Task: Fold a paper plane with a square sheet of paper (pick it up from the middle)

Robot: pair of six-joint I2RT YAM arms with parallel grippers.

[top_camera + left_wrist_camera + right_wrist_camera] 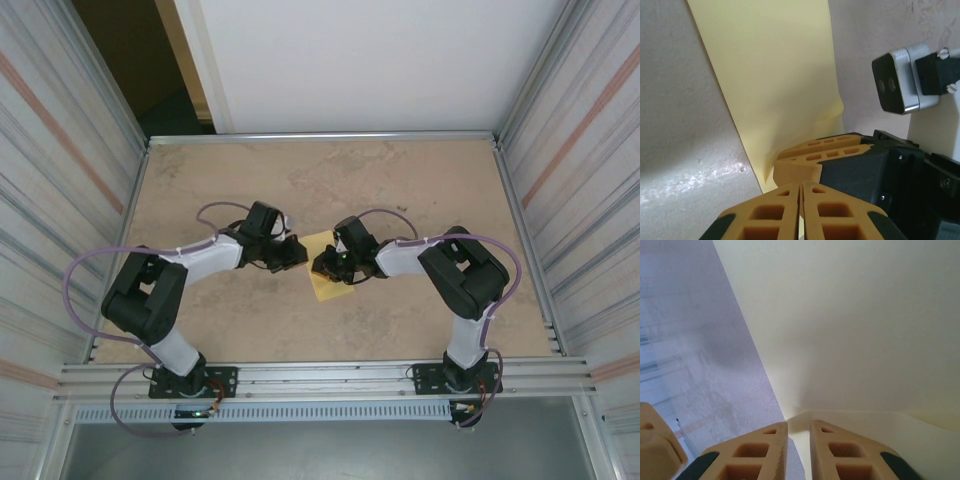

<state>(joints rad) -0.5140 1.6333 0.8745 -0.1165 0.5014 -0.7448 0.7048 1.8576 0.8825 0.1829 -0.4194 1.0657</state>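
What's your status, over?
Right gripper pinching square sheet of paper, lying on table. Left gripper shut at its edge. Grippers nearly touching.

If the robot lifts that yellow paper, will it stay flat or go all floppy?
Probably floppy: the paper looks very thin, and its edge already buckles by the right gripper. It likely weighs almost nothing, so a push might just slide it over the table. It should crease easily too: a fold line shows near that edge.
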